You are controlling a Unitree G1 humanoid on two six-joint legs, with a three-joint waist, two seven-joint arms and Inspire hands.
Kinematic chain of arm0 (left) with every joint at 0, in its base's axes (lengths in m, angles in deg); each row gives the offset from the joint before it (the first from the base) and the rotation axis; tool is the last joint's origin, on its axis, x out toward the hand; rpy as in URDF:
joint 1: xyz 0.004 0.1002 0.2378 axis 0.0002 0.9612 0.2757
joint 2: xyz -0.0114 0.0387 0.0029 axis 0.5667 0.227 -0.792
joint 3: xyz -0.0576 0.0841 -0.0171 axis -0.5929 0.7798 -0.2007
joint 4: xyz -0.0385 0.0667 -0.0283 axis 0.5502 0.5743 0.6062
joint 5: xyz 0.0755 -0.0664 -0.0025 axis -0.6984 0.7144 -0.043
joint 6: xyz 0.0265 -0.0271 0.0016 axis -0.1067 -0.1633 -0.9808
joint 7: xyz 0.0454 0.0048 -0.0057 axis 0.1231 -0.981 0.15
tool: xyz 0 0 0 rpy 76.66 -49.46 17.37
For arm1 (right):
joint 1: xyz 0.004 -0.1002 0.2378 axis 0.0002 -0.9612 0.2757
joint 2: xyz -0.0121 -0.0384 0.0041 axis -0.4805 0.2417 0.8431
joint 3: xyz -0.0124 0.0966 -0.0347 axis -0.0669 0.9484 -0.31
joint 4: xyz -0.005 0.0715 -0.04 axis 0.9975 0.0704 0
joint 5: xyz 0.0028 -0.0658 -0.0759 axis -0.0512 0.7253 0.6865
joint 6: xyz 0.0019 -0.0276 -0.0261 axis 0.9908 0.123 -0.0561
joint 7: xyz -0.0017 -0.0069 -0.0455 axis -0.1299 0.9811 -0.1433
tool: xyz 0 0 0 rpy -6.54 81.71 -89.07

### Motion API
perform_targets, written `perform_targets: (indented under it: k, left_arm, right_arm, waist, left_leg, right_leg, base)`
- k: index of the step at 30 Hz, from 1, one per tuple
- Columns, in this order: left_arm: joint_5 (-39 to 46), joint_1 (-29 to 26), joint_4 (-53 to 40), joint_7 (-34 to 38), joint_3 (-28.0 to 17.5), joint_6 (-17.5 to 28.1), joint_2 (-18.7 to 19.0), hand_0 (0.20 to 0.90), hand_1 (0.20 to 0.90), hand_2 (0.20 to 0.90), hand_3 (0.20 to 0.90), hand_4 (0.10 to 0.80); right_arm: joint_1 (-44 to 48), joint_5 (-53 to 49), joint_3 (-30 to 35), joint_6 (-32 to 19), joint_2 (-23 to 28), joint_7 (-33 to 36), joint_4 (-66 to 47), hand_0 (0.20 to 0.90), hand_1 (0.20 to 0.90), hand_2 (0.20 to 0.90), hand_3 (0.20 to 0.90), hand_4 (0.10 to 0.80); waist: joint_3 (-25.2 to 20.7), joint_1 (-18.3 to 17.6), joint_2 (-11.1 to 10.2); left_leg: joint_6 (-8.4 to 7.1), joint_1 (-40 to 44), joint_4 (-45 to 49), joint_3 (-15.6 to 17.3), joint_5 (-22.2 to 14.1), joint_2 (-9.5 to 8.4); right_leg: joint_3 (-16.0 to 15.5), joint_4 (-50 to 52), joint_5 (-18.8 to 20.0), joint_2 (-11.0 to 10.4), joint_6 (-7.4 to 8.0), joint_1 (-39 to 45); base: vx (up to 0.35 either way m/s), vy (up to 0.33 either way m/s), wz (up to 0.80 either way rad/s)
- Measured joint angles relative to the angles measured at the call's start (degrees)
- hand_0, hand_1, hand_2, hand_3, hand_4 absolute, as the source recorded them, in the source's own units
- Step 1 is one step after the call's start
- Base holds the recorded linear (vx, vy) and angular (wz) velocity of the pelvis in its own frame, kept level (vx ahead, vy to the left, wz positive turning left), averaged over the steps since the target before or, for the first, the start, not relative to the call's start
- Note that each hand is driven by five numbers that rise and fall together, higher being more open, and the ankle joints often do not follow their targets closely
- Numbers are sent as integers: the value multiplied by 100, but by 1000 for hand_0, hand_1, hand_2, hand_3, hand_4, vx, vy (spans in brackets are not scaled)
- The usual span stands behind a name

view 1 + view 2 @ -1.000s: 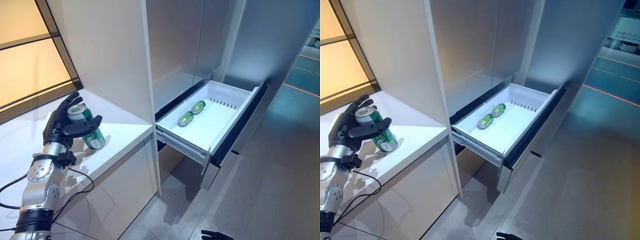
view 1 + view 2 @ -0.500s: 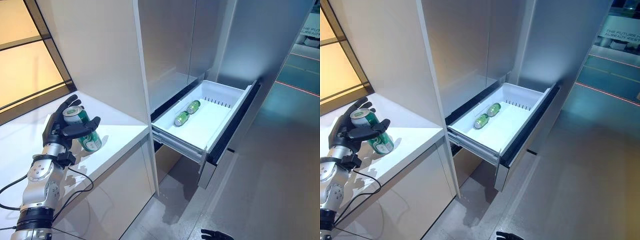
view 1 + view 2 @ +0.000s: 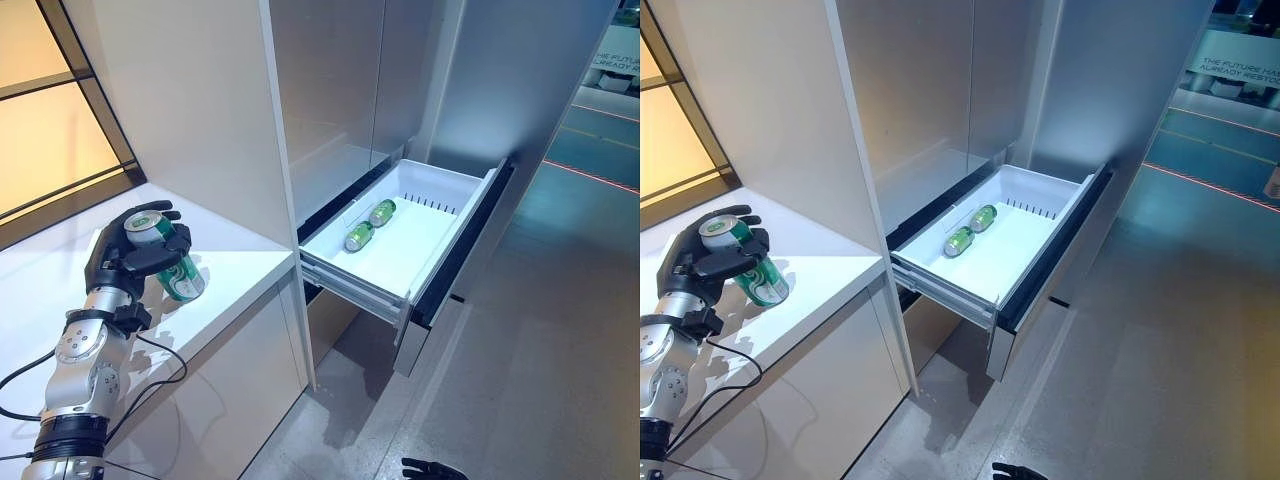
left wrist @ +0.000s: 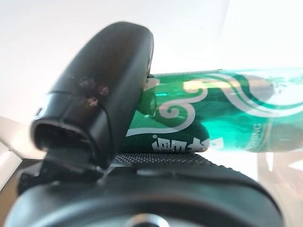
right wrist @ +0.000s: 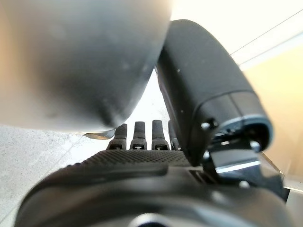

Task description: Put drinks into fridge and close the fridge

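Observation:
A green drink can [image 3: 172, 262] leans tilted on the white counter [image 3: 240, 275], and my left hand [image 3: 128, 258] is shut round its upper half; the left wrist view shows the can [image 4: 227, 113] pressed against the palm under the thumb [image 4: 102, 90]. To the right, the white fridge drawer [image 3: 432, 250] stands pulled out with two green cans [image 3: 368, 224] lying side by side near its back left. My right hand [image 3: 432, 469] hangs low at the bottom edge, far from the drawer; its fingers [image 5: 142, 135] look straight and hold nothing.
A tall white panel [image 3: 210, 110] rises between the counter and the fridge's grey doors [image 3: 340, 90]. A window [image 3: 40, 120] borders the counter at the left. Grey floor [image 3: 540, 380] spreads to the right of the open drawer.
My left hand's fingers have curled tighter round the can's top. The whole scene has shifted a little left in the picture, so the camera has moved.

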Motion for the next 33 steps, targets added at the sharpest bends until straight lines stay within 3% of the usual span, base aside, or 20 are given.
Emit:
perform_targets:
  k: [9,13,19,25,29,33]
  left_arm:
    - [238,-1,-39,-41,188,123,-2,300,300,300,200,100]
    - [310,7,-493,-157,320,116,-38,300,300,300,200,100]
    - [597,4,-1800,-715,573,95,-111,300,300,300,200,100]
    - [818,-3,-2707,-1854,1316,92,-194,300,300,300,200,100]
    - [1022,-3,-2954,-2500,1791,54,-198,300,300,300,200,100]
    - [1088,-2,-2963,-2855,1835,47,-197,300,300,300,200,100]
  right_arm:
    - [-25,-54,-3,-72,-8,0,-12,900,900,900,900,800]
    - [-282,-260,-50,-85,2,-1,-613,900,900,900,900,800]
    - [-641,-315,-339,-178,47,3,-2233,900,900,900,900,800]
    - [-590,-334,-574,27,81,-241,-4451,900,900,900,900,800]
    - [-477,-389,-643,373,507,-552,-5606,900,900,900,900,800]
    - [-289,-863,-580,640,1020,-597,-6322,900,900,900,900,800]
  waist:
    - [-15,5,-26]
    - [23,27,-97]
    - [155,-37,-207]
    - [250,-190,-56]
    - [285,-200,2]
    - [287,-203,5]
  left_leg:
    - [20,-6,-1,25,4,0]
    - [30,-50,1,20,12,1]
    - [33,-67,31,25,15,-2]
    - [31,-63,34,28,16,2]
    - [30,-61,37,36,16,2]
    - [27,-54,37,65,16,10]
  right_leg:
    - [15,-2,3,-2,5,-13]
    - [10,0,8,-2,6,-40]
    - [13,0,34,-4,18,-46]
    - [19,1,42,6,17,-43]
    - [29,2,43,8,18,-45]
    - [60,1,48,20,13,-46]
  base:
    - [-5,-1,0]
    - [-48,-22,1]
    - [-62,-34,-1]
    - [-69,-38,0]
    - [-52,-26,-1]
    - [-35,-12,-3]
